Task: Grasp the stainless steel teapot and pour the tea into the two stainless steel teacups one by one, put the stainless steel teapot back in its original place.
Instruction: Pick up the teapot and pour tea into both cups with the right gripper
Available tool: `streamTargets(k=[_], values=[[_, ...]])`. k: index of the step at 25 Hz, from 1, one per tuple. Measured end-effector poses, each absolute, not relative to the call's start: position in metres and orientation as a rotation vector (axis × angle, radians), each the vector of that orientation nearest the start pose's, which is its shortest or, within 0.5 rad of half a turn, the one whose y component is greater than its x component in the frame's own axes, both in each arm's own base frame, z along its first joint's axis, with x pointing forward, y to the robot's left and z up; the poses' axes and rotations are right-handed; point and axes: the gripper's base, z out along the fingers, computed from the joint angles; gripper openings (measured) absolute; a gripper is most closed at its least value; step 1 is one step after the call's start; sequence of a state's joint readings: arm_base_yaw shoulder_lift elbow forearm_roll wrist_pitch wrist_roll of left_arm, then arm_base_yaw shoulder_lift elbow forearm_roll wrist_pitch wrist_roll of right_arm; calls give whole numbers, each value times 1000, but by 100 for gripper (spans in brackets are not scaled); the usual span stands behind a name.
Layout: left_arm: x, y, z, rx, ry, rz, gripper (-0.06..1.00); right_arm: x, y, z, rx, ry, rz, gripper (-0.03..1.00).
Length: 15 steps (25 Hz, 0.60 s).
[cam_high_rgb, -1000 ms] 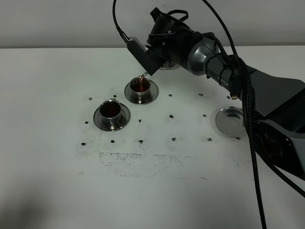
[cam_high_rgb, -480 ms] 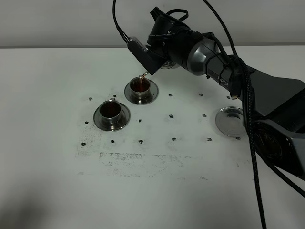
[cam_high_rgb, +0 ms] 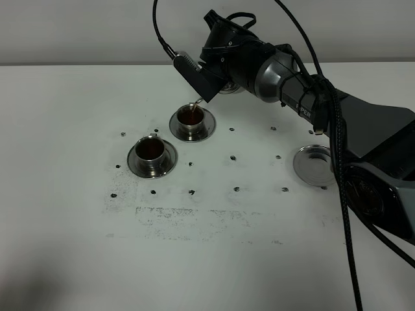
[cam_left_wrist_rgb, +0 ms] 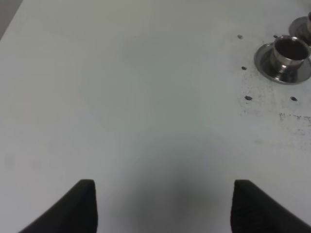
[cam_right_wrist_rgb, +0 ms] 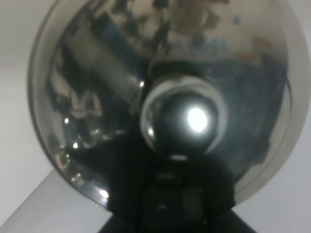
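Observation:
My right gripper [cam_high_rgb: 217, 70] reaches across the middle and is shut on the stainless steel teapot [cam_high_rgb: 227, 88], which hangs tilted and is mostly hidden behind the wrist. Its spout tip [cam_high_rgb: 196, 103] sits just over the far teacup [cam_high_rgb: 190, 118]. The near teacup [cam_high_rgb: 151, 152] stands to the front left. Both teacups hold reddish-brown tea and rest on saucers. In the right wrist view the teapot's domed lid and knob [cam_right_wrist_rgb: 182, 116] fill the picture. The bare steel saucer [cam_high_rgb: 316, 166], the original place, lies at the right. My left gripper [cam_left_wrist_rgb: 164, 184] hovers open over bare table, far from a teacup [cam_left_wrist_rgb: 290, 51].
The white table [cam_high_rgb: 214, 246] carries small dark screw holes and a scuffed grey patch in front of the cups. The right arm's black cables hang over the right side. A second saucer's edge [cam_left_wrist_rgb: 302, 25] shows at the left wrist view's corner.
The right wrist has turned very slightly. The reddish stream from the spout into the far teacup still shows. Cups and saucers have not moved.

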<state>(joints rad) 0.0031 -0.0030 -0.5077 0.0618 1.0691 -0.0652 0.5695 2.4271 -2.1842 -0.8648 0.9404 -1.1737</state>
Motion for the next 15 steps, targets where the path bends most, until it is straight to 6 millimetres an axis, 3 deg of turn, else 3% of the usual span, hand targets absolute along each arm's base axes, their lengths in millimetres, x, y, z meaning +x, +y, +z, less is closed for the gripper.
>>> streamTargets(k=[15], values=[[-7, 5, 279, -73, 2039, 35, 56, 481, 242, 206, -2320, 1318, -1292, 17]])
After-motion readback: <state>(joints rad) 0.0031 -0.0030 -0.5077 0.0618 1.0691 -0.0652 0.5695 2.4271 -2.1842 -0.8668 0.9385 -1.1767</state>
